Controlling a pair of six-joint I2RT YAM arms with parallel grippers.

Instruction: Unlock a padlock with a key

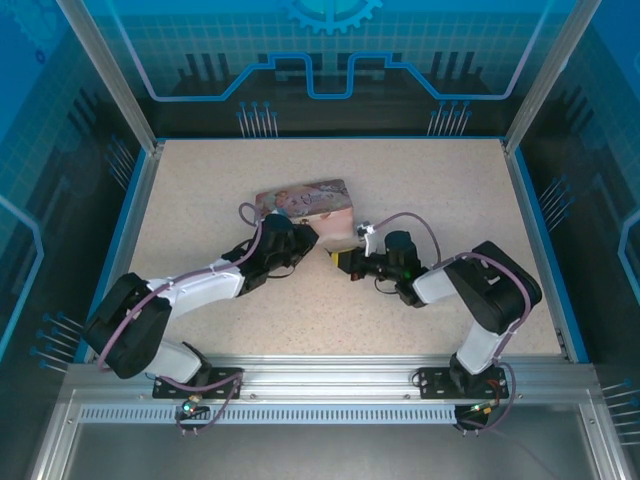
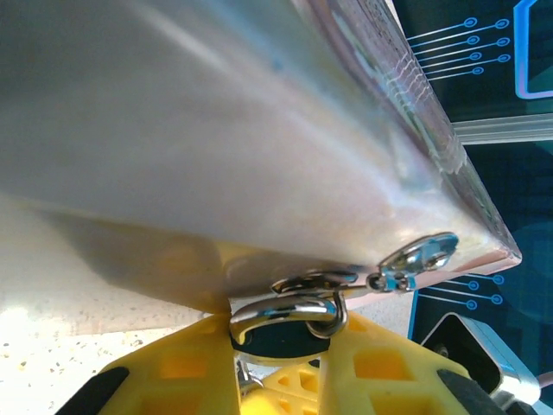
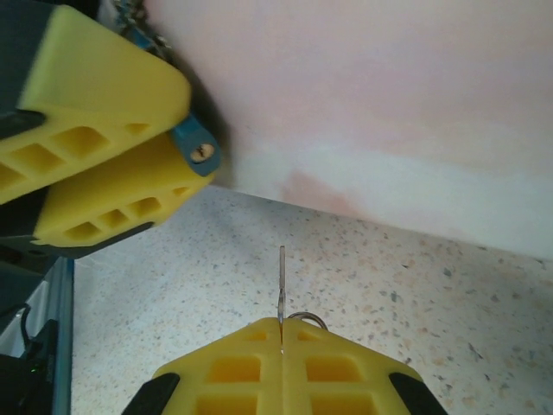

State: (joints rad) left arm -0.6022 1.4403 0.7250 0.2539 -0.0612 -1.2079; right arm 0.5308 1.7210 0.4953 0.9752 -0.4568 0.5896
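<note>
Between the yellow jaws of the left end effector [image 2: 281,350]: the padlock [image 3: 195,149] — small bluish body clamped, keyhole end poking out past the fingertips toward the right end effector [image 3: 282,333].
- Shackle [image 2: 285,313]: bright metal, just above the left grip. It is threaded through the hasp [image 2: 419,256] on the pink tin [image 1: 300,200] and looks closed.
- Key [image 3: 281,275]: thin blade seen edge-on, standing straight out ahead of the right end effector. That end effector is closed tight on the key's head, with a small ring [image 3: 304,317] showing at its fingertips.
- Key to lock: the blade tip is apart from the padlock. From the right wrist, the keyhole lies ahead and off to the left of the blade, near but not in line.

Step in hand, as judged: lining the key up with the keyhole, insertion not yet made.

Next move calls for:
- a sideways shift of the blade toward the keyhole;
- the blade's flat matched to the slot;
- a short, straight advance while the left end effector holds the lock body steady;
- a gentle push — the blade is slim and a skewed one would likely skid off the lock face.

Container: one pink tin, resting on the speckled bench [image 3: 415,303] just beyond both end effectors. Its lid appears shut and is secured by the padlock at the hasp. Contents cannot be seen.
</note>
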